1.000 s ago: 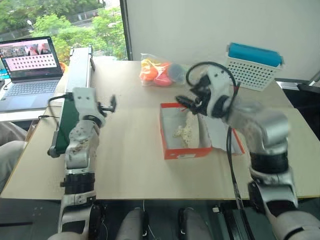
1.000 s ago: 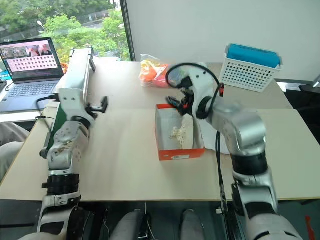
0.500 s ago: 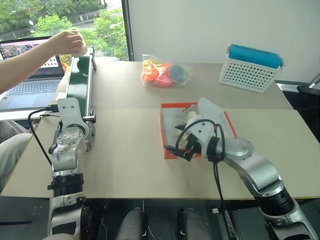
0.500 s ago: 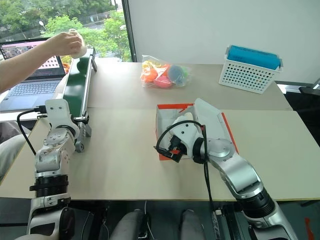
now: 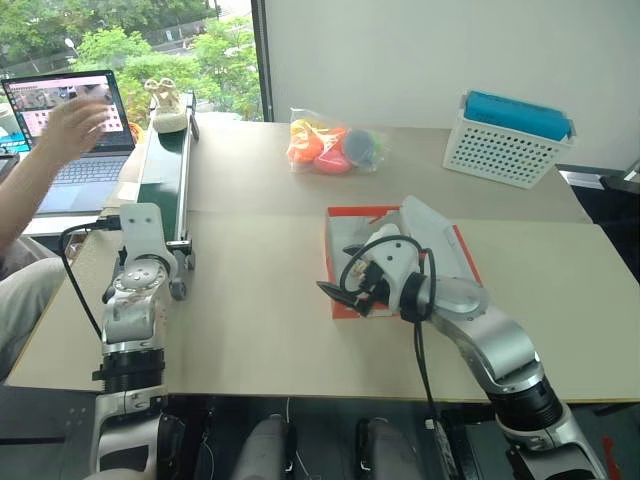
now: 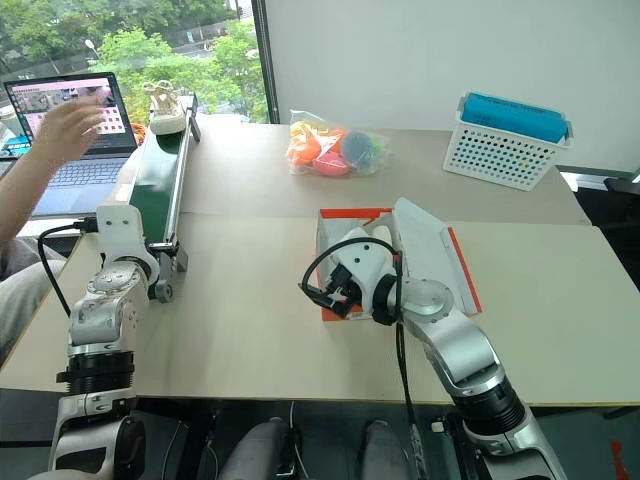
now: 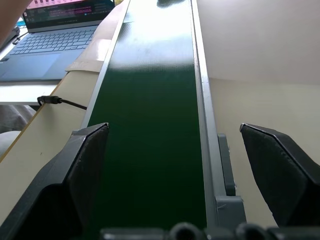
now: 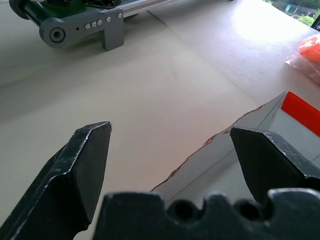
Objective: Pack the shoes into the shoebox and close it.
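Note:
The orange-red shoebox (image 5: 340,305) stands open at mid-table, its white-lined lid (image 5: 437,240) laid back to the right. A cream shape (image 6: 377,233) inside it, probably a shoe, is mostly hidden behind my right hand. My right gripper (image 5: 340,290) hangs open at the box's near left corner, and the box wall (image 8: 215,155) reaches in between its fingers. Another cream shoe (image 5: 165,100) sits on the far end of the green conveyor belt (image 5: 160,170). My left gripper (image 7: 172,129) is open over the belt's near end with nothing between its fingers.
A person's hand (image 5: 75,120) hovers by the laptop (image 5: 60,160) at the far left. A clear bag of orange, pink and blue things (image 5: 335,145) lies at the back. A white perforated basket with a blue top (image 5: 515,135) stands at the back right.
My right gripper dropped from above the box to its near left corner. My left hand sank to the conveyor's near end. A person set a shoe on the belt's far end and drew back.

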